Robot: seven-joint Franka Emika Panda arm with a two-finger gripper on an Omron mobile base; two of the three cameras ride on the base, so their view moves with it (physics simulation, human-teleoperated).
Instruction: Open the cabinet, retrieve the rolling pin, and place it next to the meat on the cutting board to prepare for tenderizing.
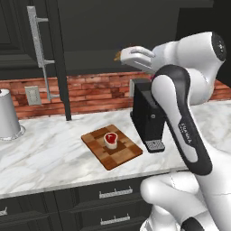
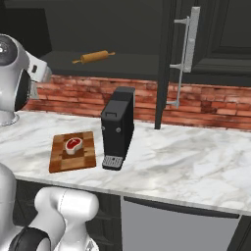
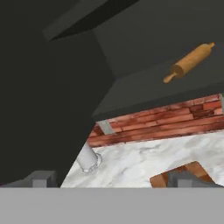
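Note:
The cabinet [image 2: 127, 66] stands open, and the wooden rolling pin [image 2: 94, 57] lies on its dark bottom shelf. In the hand view the rolling pin [image 3: 190, 61] is up at the right, well ahead of my gripper [image 3: 114, 180], which is open with nothing between its fingertips [image 3: 41, 179]. In the left base view my gripper [image 1: 126, 56] is raised to shelf height in front of the opening. Below it, on the marble counter, the meat [image 1: 110, 139] rests on the checkered cutting board [image 1: 122, 155]. The right base view also shows the meat [image 2: 73, 145] on the cutting board [image 2: 61, 162].
A black coffee machine [image 2: 117, 125] stands just right of the board. The open cabinet doors [image 1: 22, 40] [image 2: 215, 34] jut out on both sides with long silver handles [image 2: 188, 49]. A white paper towel roll sits far left on the counter [image 2: 196, 157].

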